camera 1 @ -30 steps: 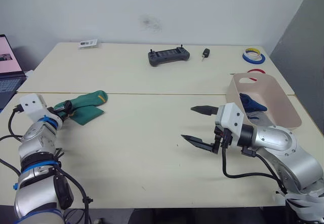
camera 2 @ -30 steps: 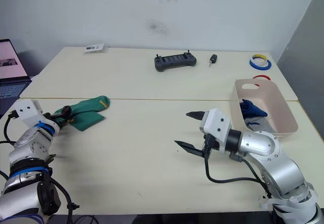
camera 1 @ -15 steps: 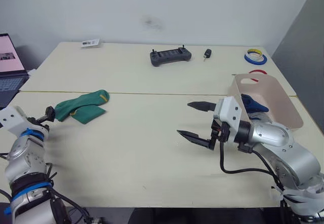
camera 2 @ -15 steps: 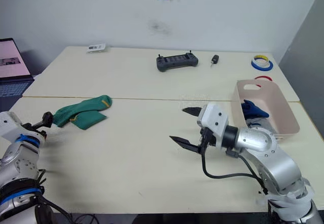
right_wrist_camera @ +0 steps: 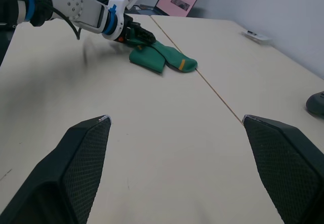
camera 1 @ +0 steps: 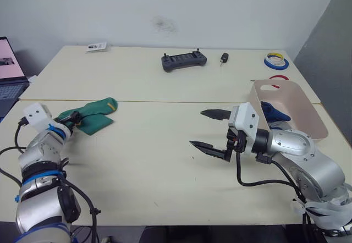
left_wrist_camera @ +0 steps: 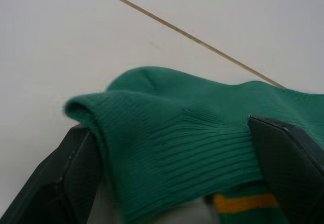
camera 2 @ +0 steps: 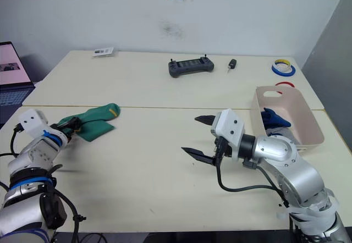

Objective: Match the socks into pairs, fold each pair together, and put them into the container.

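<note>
The green socks [camera 1: 91, 118] lie overlapped near the bench's [camera 1: 154, 166] left edge, along the seam between its two halves. The left tool [camera 1: 71, 121] is at their ribbed cuff end, its fingers [left_wrist_camera: 76, 178] either side of the fabric; whether they actually pinch it I cannot tell. The right tool [camera 1: 212, 131] hovers over the middle of the bench, jaws spread wide and empty. The pale pink container [camera 1: 300, 108] sits at the bench's right edge with a royal blue sock [camera 1: 273, 111] inside. A dark grey controller [camera 1: 183, 60], a small black key fob [camera 1: 223, 58] and tape rolls [camera 1: 275, 62] lie along the far edge.
</note>
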